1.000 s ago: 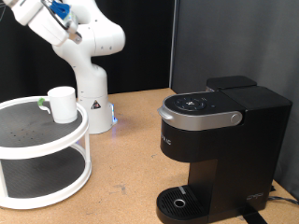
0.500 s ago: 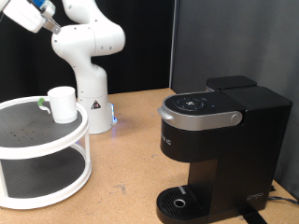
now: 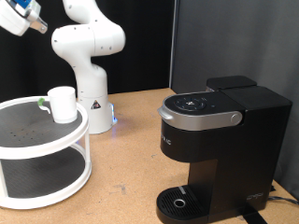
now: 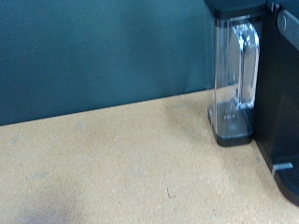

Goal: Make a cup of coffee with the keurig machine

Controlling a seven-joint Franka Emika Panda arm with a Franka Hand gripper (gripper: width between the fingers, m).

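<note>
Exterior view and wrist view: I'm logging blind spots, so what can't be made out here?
- Gripper: exterior view, cut by the top-left edge; jaws unreadable.
- Cup contents: exterior view, its wall hides the inside.
- Keurig machine: wrist view, mostly cut by the right edge.

Two-tier white round shelf (image 3: 56,173) on a brown table (image 3: 131,149); dark backdrop (image 3: 187,37) behind

wooden table (image 3: 131,149), keurig machine (image 3: 220,149), white stand (image 3: 42,154)
</note>
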